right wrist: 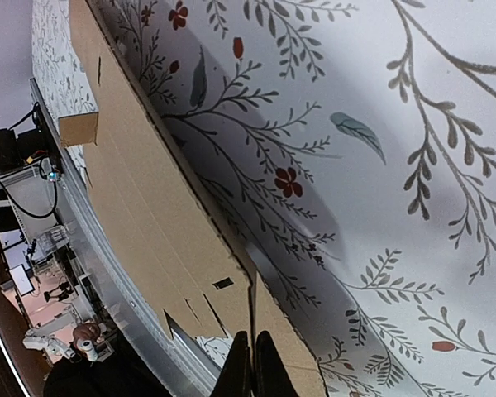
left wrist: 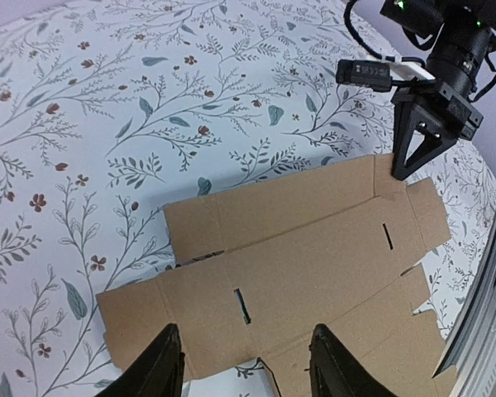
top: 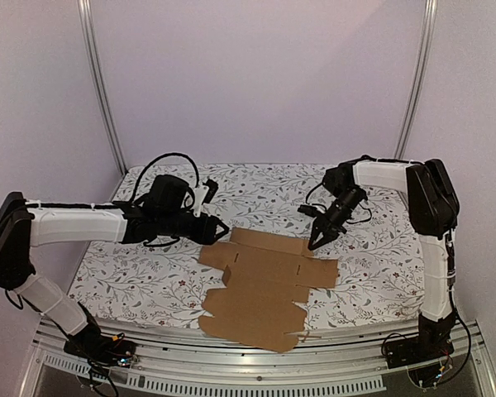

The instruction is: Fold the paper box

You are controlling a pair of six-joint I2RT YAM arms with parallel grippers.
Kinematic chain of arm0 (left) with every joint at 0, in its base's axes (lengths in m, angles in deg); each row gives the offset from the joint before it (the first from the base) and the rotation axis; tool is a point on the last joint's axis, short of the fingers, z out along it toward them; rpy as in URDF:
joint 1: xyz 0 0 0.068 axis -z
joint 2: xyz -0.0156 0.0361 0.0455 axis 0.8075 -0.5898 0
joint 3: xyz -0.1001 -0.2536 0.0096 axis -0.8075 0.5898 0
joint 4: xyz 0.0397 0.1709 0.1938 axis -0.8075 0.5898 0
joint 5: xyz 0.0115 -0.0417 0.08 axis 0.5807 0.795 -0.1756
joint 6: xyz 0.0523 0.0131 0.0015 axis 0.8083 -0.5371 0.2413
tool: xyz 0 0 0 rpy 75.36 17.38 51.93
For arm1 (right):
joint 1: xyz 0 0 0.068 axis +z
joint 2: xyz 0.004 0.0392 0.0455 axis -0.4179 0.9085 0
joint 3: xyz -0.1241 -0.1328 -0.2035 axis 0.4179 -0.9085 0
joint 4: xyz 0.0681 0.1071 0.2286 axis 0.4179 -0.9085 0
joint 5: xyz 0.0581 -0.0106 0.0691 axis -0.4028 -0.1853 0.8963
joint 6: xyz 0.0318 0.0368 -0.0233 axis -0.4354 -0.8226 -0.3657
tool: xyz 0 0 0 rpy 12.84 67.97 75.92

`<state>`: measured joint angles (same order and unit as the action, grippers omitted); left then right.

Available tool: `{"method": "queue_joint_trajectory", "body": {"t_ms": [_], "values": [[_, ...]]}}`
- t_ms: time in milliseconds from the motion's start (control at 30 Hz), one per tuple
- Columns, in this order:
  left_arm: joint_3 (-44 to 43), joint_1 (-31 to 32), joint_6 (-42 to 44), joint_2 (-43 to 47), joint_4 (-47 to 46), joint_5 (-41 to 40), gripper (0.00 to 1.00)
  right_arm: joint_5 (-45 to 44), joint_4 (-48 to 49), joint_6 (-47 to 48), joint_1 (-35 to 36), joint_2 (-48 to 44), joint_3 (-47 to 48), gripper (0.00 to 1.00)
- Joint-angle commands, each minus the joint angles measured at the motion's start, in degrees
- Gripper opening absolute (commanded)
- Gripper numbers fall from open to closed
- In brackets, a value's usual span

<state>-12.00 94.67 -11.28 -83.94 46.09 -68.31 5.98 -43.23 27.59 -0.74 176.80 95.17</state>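
1 paper box [top: 264, 289], R tool [top: 316, 243] closed

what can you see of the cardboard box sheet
The box is plain brown cardboard, unprinted: a die-cut sheet with flaps, tabs and small slots. It lies unfolded, nearly flat, on the flowered cloth, in the middle towards the front. The shut right tool meets its far right corner; the open left tool hovers over its left flap.
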Motion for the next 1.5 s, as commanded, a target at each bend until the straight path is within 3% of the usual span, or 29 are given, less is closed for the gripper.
{"method": "queue_joint_trajectory", "body": {"t_ms": [0, 100, 167, 333, 600, 867, 967, 1233, 1467], "values": [[1.11, -1.18, 9.69, -3.47, -10.5, 3.53, 0.52, 0.65, 0.28, 2.9, 0.62, -5.41, 0.01, 0.0], [6.08, -2.98, 11.45, -5.03, -23.15, 6.68, 0.54, 1.45, 0.28, 4.54, 0.68, -7.0, -0.71, 0.0], [6.4, -4.81, 11.04, -7.07, -26.91, 10.82, 0.55, 1.41, 0.29, 5.42, 0.73, -8.07, -1.32, 0.0], [3.07, -6.92, 11.55, -12.55, -26.92, 17.9, 0.56, 0.51, 0.29, 6.47, 1.02, -10.43, -2.41, 0.0], [0.12, -8.39, 8.96, -18.79, -30.56, 18.42, 0.59, -1.26, 0.12, 8.09, 2.8, -12.89, -3.17, 0.01], [-3.04, -9.52, 8.68, -21.95, -29.29, 24.14, 0.55, -1.7, -0.11, 8.99, 4.32, -13.33, -2.78, 0.02], [-2.89, -9.48, 8.02, -21.03, -27.02, 26.02, 0.45, -2.07, 0.1, 8.57, 4.33, -12.95, -2.26, 0.03], [-2.06, -9.44, 7.72, -19.25, -20.48, 24.9, 0.3, -3.07, 0.46, 7.68, 4.31, -12.7, -1.39, 0.03], [-1.62, -9.44, 6.29, -19.24, -18.22, 25.13, 0.28, -3.9, 1.22, 7.67, 4.3, -13.83, -2.87, 0.03]]}}
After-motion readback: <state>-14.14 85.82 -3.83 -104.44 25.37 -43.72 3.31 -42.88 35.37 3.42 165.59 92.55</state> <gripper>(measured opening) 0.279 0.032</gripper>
